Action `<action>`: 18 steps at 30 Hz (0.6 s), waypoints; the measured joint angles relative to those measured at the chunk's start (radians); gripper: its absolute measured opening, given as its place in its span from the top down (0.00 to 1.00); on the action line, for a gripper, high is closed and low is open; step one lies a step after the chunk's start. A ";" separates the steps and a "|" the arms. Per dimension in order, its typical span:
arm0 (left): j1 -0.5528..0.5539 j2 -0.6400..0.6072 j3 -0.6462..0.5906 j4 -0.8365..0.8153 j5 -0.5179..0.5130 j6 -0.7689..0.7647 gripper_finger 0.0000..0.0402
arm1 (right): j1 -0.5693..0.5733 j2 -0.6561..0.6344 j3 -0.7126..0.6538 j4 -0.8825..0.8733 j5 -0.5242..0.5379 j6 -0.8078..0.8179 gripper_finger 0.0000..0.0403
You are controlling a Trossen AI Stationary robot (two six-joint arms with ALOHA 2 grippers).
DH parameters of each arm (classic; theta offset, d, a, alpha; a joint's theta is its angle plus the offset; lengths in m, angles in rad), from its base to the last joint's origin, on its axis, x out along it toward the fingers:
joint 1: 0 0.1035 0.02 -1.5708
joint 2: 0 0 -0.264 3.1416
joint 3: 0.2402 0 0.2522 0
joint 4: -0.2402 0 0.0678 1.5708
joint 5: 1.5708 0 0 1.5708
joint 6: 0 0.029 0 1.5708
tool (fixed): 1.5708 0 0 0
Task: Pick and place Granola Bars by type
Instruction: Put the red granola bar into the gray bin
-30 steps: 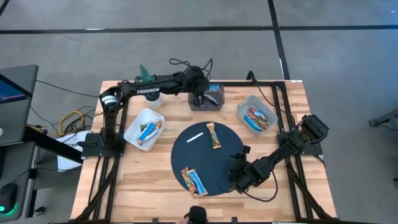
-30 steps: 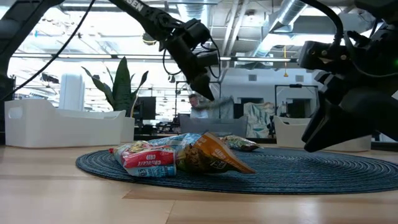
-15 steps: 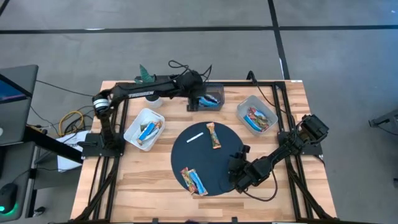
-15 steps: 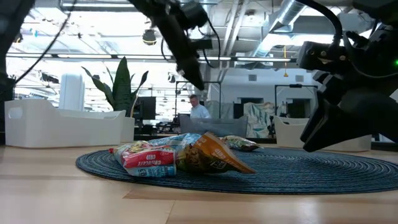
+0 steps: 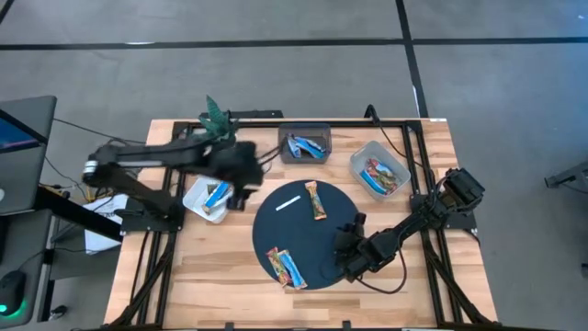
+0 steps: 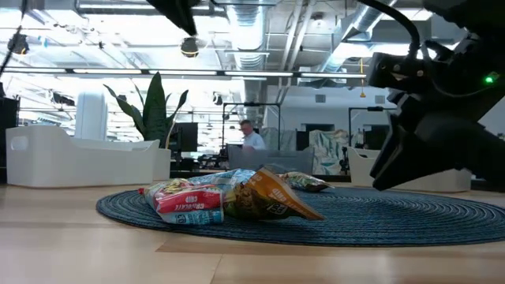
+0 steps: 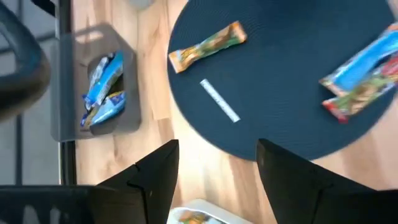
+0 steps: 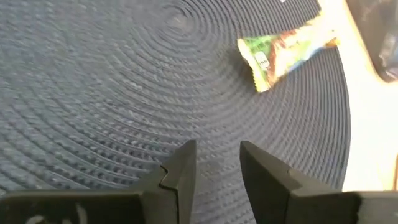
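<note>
Three granola bars lie flat on the round dark mat (image 5: 276, 230): an orange-green one (image 5: 317, 199) toward its far side, and a blue one (image 5: 292, 269) beside a red one (image 5: 276, 260) at its near edge. The thin white stick (image 5: 289, 202) lies by the orange-green bar. Blue bars fill the dark bin (image 5: 305, 145). My left gripper (image 5: 243, 187) is open and empty, raised between the left white bin (image 5: 211, 191) and the mat; its wrist view shows the orange-green bar (image 7: 208, 46) and the blue bar (image 7: 367, 62). My right gripper (image 5: 347, 257) hovers open and empty over the mat's right near part, the orange-green bar (image 8: 286, 50) ahead of it.
A right white bin (image 5: 378, 173) holds red multicoloured bars, and the left white bin holds more bars. A small green plant (image 5: 216, 112) stands at the far left corner. A black frame runs along the table's edges. Bare mat lies between the bars.
My left arm has swung from over the dark bin at the far edge toward the table's left and near side, and now hangs between the left white bin and the mat. In the low view it has risen to the picture's top edge. The bars have kept their places.
</note>
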 joint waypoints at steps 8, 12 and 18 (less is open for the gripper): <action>-0.328 -0.252 -0.245 0.027 -0.383 -0.262 0.48 | -0.045 0.000 0.074 0.029 0.039 -0.178 0.71; -0.458 -0.366 -0.421 0.095 -0.533 -0.368 0.48 | -0.086 0.000 0.161 0.041 0.059 -0.333 0.71; -0.581 -0.486 -0.663 0.278 -0.610 -0.433 0.48 | -0.165 0.000 0.278 0.089 0.037 -0.515 0.71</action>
